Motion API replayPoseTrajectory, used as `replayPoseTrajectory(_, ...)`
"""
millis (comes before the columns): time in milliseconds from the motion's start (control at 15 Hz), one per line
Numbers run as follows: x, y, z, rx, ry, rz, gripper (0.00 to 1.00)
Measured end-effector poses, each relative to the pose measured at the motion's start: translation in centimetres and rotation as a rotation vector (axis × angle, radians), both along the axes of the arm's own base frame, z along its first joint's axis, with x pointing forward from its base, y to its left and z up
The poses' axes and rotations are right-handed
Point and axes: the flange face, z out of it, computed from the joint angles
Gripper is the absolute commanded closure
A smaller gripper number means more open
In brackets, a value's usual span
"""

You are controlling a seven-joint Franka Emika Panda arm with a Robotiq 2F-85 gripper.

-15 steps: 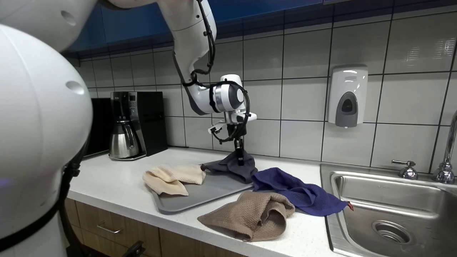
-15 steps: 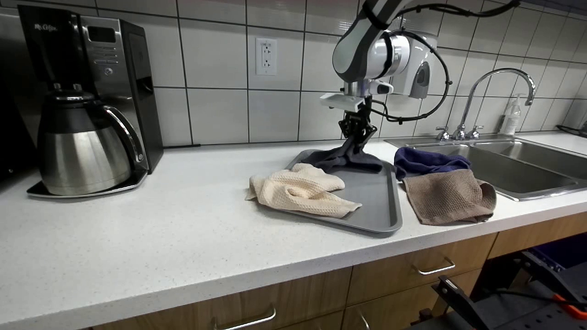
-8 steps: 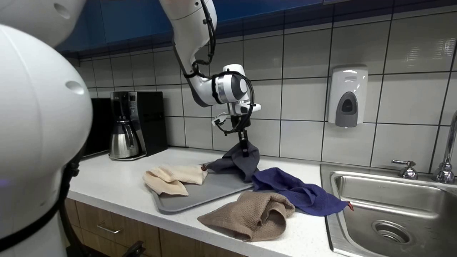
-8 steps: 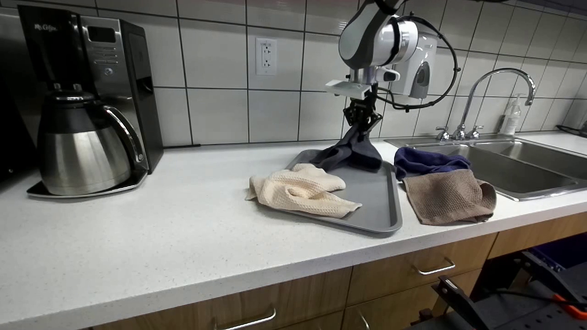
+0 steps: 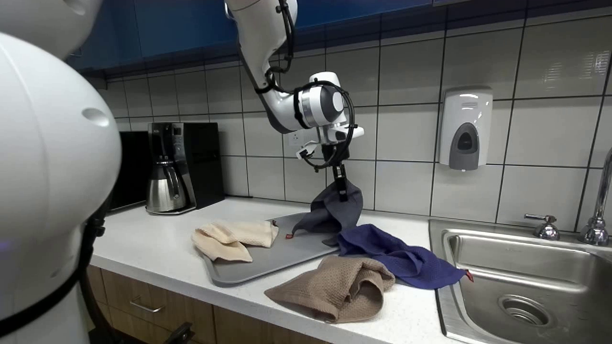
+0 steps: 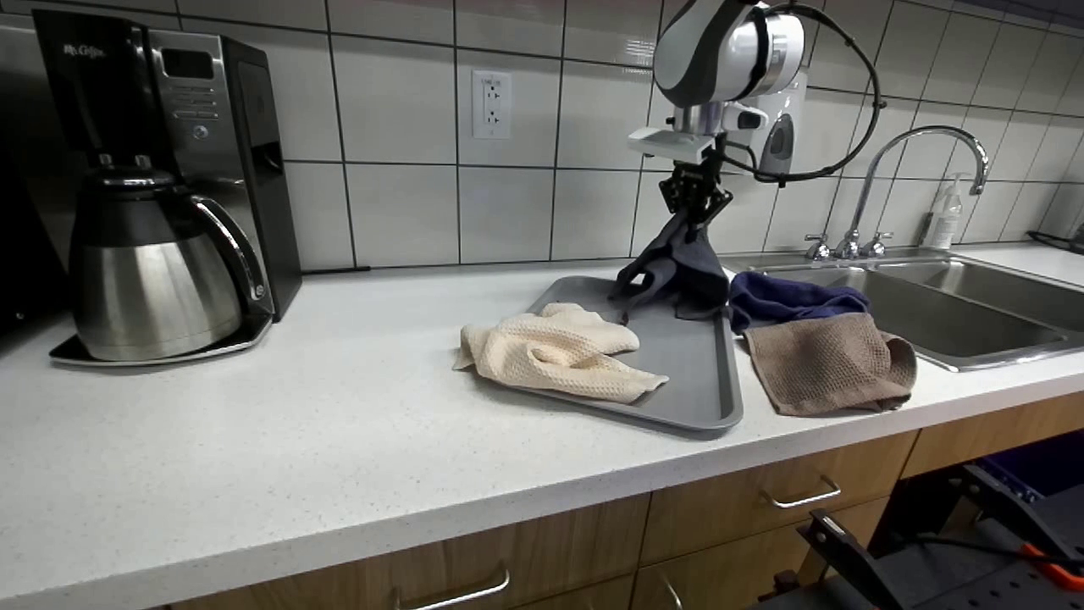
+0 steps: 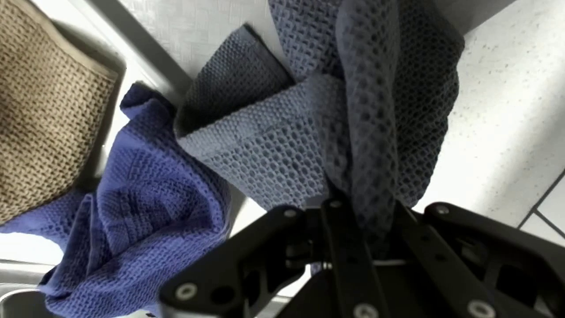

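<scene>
Gripping the grey towel (image 5: pixel 330 215) by a fold near its top, the gripper (image 5: pixel 343 196) points down, its fingers (image 7: pixel 351 265) clamped on the cloth. From that pinch the towel hangs in loose folds over the far part of the tray (image 6: pixel 686 373), toward twelve and one o'clock in an exterior view; I cannot tell whether its lowest corner touches the tray. A small red tag (image 5: pixel 289 236) shows on one corner in an exterior view, toward eight o'clock from the gripper.

The cream towel (image 6: pixel 550 352) lies bunched on the tray's nine o'clock side in an exterior view, spilling over the rim onto the counter (image 6: pixel 296 424). The brown towel (image 6: pixel 834 364) sits crumpled on the counter just beside the tray at three o'clock, and the blue towel (image 6: pixel 788 296) lies at two o'clock, touching the brown one. In the wrist view the grey towel runs from the fingers toward twelve o'clock, while the blue towel spreads toward nine.

The blue towel's tip reaches over the edge of the sink (image 5: pixel 521 260), which lies toward four o'clock from the gripper in an exterior view; a soap dispenser (image 5: pixel 466 107) hangs on the tiled wall (image 5: pixel 406 134) toward two o'clock. From the tray in an exterior view, a coffee maker (image 6: pixel 203 161) with its steel pot (image 6: pixel 157 288) stands well apart at ten o'clock, and an outlet (image 6: pixel 491 104) is set in the wall at eleven.
</scene>
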Motion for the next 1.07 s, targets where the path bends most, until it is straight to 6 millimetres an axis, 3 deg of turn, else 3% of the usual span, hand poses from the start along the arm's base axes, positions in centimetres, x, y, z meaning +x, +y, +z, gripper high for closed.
replayPoseTrajectory(733, -1.2, -7.1, 1.9, -0.023, -0.023, -0.094, 0.98)
replayPoseTrajectory(1067, -1.5, -8.5, 2.0, -0.028, -0.025, -0.115, 0.98)
